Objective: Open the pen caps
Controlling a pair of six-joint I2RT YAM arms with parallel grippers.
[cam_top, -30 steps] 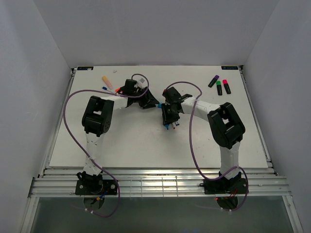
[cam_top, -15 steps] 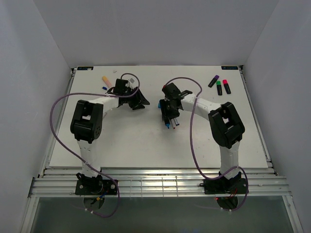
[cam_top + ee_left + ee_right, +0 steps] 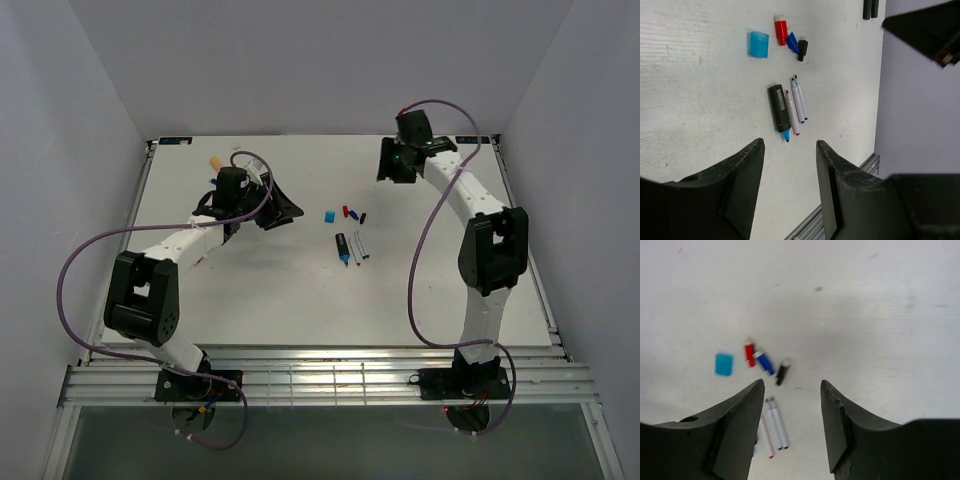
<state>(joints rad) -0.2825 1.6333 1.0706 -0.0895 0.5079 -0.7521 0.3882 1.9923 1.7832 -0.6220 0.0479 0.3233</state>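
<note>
Pen caps (image 3: 759, 44) (light blue, red, blue, black) lie loose at centre of top view, just above the uncapped pens (image 3: 779, 107). Left gripper (image 3: 789, 145) and right gripper (image 3: 791, 384): jaws apart, empty, touching nothing. Right gripper was over the pens a second ago, now upper right.

Overhead and both wrist views share the pens (image 3: 343, 246).
</note>
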